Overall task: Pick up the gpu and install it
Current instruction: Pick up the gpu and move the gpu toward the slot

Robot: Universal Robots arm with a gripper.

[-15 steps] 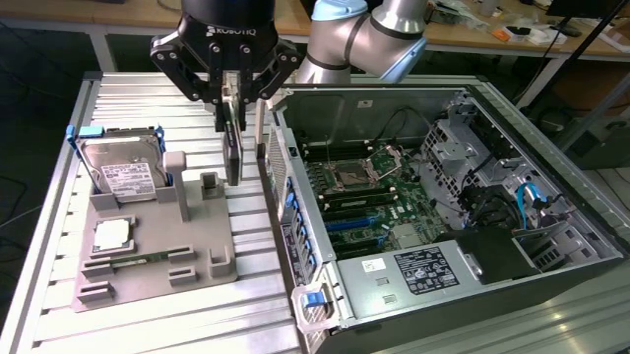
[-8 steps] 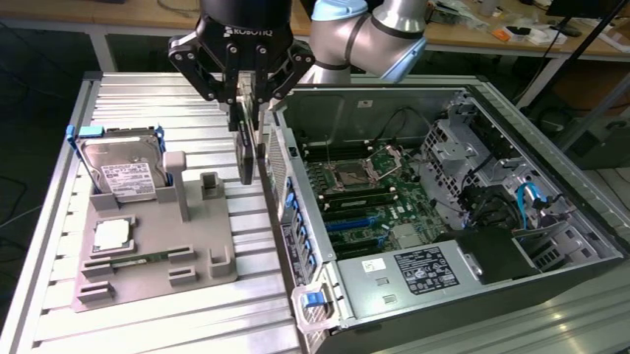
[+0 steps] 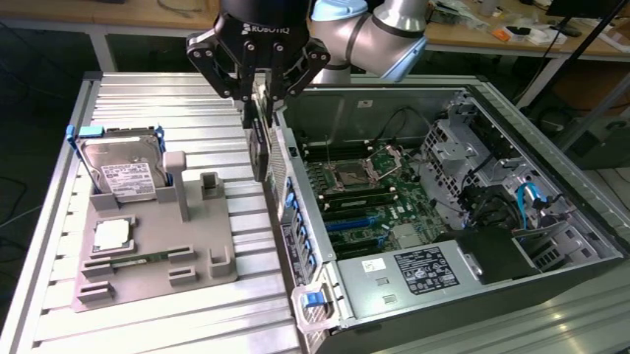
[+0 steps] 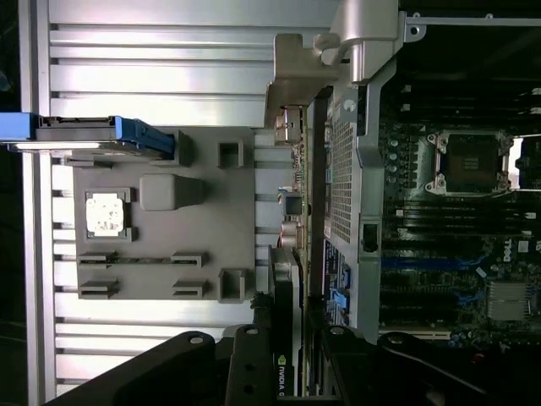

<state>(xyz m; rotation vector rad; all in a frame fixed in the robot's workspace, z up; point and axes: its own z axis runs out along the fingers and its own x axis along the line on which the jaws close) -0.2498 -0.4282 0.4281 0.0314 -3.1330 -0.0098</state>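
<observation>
Gripper [image 3: 262,94] is pinching gpu [image 3: 260,147] by its top edge, card hanging upright beside case [image 3: 340,118]. Probably light, stiff, fragile; edge hold is sparing the components.

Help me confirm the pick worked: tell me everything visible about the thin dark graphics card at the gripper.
The thin, flat, dark graphics card hangs upright, on edge, clamped at its top between the fingers of the black gripper. It is clear of the slatted metal table, just outside the wall of the open grey computer case. A green logo shows on its edge near the fingers.
</observation>
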